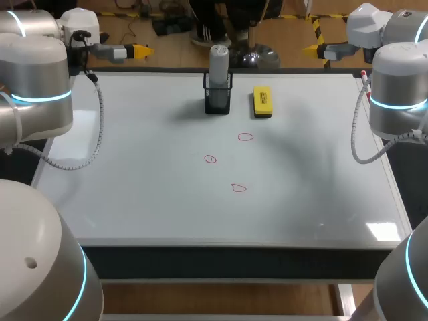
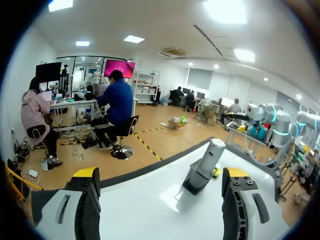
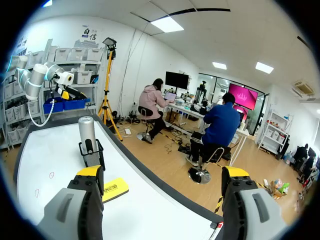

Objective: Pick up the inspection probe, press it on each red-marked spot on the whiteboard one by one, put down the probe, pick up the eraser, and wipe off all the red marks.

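Overhead, the grey cylindrical inspection probe (image 1: 219, 60) stands upright in a black mesh holder (image 1: 217, 100) at the whiteboard's (image 1: 134, 187) far edge, slightly nearer the left gripper (image 1: 142, 50) than the right gripper (image 1: 309, 49). Left wrist: fingers (image 2: 86, 175) apart, probe ahead between them. Right wrist: fingers apart, probe farther off, ahead of one finger.

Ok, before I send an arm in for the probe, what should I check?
1. Probe standing in its holder, top free to grasp: ok.
2. Left gripper open and empty: ok.
3. Right gripper open and empty: ok.
4. Eraser beside the holder, apart from it: ok.
5. Three red marks on the whiteboard, none covered: ok.
6. Probe sits loose enough to lift out: cannot tell.
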Available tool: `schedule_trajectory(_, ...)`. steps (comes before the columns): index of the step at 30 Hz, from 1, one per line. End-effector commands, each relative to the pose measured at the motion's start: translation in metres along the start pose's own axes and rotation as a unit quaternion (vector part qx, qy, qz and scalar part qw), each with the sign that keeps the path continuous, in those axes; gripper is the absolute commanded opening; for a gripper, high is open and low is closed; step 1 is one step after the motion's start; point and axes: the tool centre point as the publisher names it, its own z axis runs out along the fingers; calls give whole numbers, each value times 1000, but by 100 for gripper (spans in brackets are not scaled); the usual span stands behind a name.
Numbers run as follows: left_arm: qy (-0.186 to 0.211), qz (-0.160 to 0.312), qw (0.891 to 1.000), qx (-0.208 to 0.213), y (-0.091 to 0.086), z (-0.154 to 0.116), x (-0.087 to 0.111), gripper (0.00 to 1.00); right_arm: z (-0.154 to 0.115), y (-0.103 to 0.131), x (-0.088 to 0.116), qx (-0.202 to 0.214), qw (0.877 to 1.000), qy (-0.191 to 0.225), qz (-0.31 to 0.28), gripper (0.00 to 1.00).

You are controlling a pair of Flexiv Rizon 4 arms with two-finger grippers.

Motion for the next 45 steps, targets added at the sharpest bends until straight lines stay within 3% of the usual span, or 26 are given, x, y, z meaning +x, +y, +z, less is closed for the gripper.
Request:
schedule_trajectory(1,30,11,999,11,-2,5,1,100,0,0,-1,1,1000,0,0,100)
schedule_trajectory(11,156,51,985,45,-9,25,29,100,0,0,-1,1,1000,0,0,100)
schedule_trajectory(15,213,51,973,76,-8,32,39,100,0,0,-1,1,1000,0,0,100)
schedule_trajectory(23,281,58,954,84,-2,49,63,100,0,0,-1,1,1000,0,0,100)
schedule_trajectory(31,312,81,943,87,2,76,78,100,0,0,-1,1,1000,0,0,100)
schedule_trajectory(45,325,102,935,96,9,113,88,100,0,0,-1,1,1000,0,0,100)
